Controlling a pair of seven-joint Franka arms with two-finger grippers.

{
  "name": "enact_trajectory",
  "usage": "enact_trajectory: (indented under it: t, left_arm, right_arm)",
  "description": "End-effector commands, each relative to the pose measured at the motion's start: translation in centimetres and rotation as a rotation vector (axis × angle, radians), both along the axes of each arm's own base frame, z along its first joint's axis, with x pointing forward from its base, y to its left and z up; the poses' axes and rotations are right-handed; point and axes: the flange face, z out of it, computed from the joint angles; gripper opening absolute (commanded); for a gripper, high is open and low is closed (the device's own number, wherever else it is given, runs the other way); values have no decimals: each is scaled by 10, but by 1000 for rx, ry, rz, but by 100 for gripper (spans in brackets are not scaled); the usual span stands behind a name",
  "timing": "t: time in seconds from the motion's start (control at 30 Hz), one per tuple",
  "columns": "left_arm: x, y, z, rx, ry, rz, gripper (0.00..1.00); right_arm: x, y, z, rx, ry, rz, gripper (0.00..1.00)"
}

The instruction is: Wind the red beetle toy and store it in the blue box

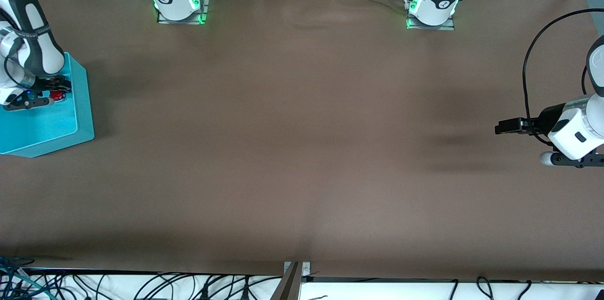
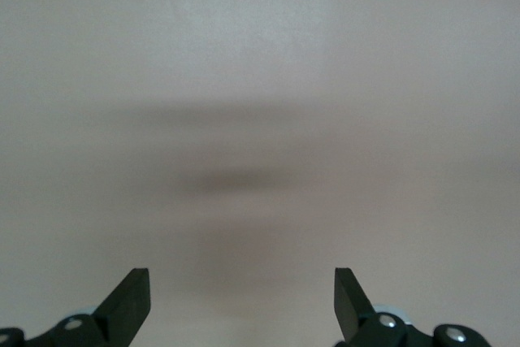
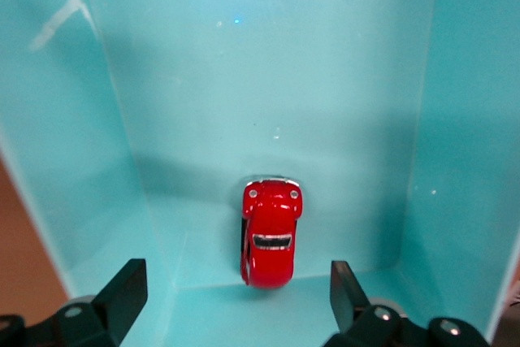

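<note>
So the red beetle toy (image 3: pixel 270 233) is a tiny glossy red car, rounded body, dark windows, sitting on its wheels on the floor of the blue box (image 3: pixel 244 79), close to one end wall. The box itself is a light turquoise plastic bin with smooth plain walls, parked at the right arm's end of the table.

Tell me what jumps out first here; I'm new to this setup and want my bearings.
The blue box at the right arm's end of the table stands out, with the red beetle toy lying on its floor. The right gripper hangs open over the toy, not touching it. The left gripper waits, open, over bare table at the left arm's end.
</note>
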Motion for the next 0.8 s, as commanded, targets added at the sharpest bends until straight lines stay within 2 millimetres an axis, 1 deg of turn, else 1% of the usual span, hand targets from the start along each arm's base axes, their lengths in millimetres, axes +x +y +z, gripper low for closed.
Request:
enact_trajectory:
  t: [0.0, 0.17, 0.3, 0.47, 0.53, 0.6, 0.7, 0.77]
  left_arm:
    - [0, 4, 0, 1, 7, -10, 100]
    - [0, 3, 0, 2, 8, -4, 100]
    - [0, 2, 1, 2, 6, -4, 100]
    - [0, 2, 1, 1, 7, -7, 100]
    - [0, 2, 1, 1, 6, -5, 100]
    - [0, 2, 1, 1, 7, -7, 100]
    - [0, 2, 1, 0, 7, -10, 100]
    - [0, 3, 1, 0, 5, -10, 100]
  right_arm:
    - [1, 8, 41, 18, -4, -20, 100]
    - [4, 23, 72, 37, 15, -18, 100]
    - [3, 29, 103, 75, 37, -48, 100]
    - [2, 30, 157, 126, 36, -99, 100]
    - [2, 30, 175, 140, 32, -113, 100]
    - [3, 34, 188, 150, 32, -115, 100]
    - [4, 37, 203, 155, 36, -116, 100]
    - [5, 44, 216, 159, 36, -108, 100]
